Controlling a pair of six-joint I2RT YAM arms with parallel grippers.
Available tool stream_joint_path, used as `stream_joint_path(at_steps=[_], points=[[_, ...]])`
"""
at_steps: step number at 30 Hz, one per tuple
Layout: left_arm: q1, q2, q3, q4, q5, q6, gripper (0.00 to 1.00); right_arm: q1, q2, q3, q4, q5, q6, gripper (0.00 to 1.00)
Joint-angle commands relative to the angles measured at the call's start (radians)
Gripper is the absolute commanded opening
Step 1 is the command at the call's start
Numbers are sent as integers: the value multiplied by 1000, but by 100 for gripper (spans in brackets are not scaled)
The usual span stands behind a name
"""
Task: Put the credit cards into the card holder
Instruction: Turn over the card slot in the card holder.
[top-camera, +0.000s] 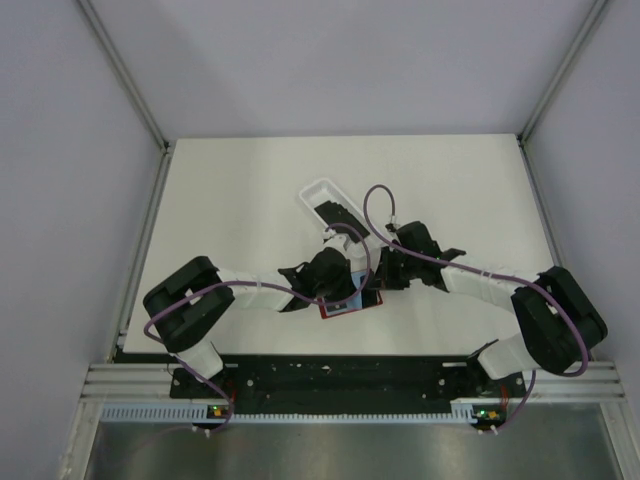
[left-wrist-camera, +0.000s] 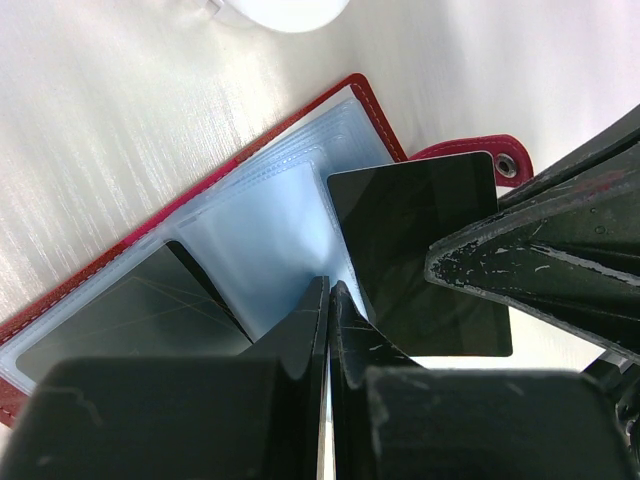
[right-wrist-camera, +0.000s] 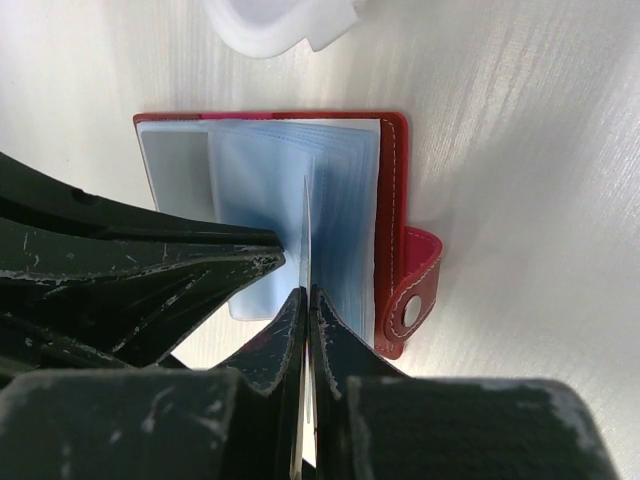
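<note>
The red card holder (top-camera: 340, 312) lies open near the front of the table, its pale blue sleeves (left-wrist-camera: 260, 230) fanned up. My left gripper (left-wrist-camera: 330, 290) is shut on one sleeve. My right gripper (right-wrist-camera: 305, 292) is shut on a black credit card (left-wrist-camera: 415, 250), seen edge-on (right-wrist-camera: 305, 230) in the right wrist view and standing among the sleeves. Another black card (left-wrist-camera: 120, 320) sits inside a sleeve on the left page. Both grippers (top-camera: 345, 295) (top-camera: 375, 283) meet over the holder. The closure tab (right-wrist-camera: 415, 290) hangs off its right side.
A white oblong tray (top-camera: 312, 195) with more black cards (top-camera: 340, 213) stands just behind the holder, its rim showing in both wrist views (left-wrist-camera: 280, 10) (right-wrist-camera: 270, 25). Purple cables loop over both arms. Grey walls enclose the table.
</note>
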Motion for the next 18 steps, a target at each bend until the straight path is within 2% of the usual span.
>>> stream_joint_path(at_steps=[1, 18], points=[[-2, 9, -19, -116, -27, 17, 0, 14, 6, 17, -34, 56, -13, 0], [-2, -2, -16, -131, -38, 22, 0, 14, 37, 69, -117, 59, -71, 0]])
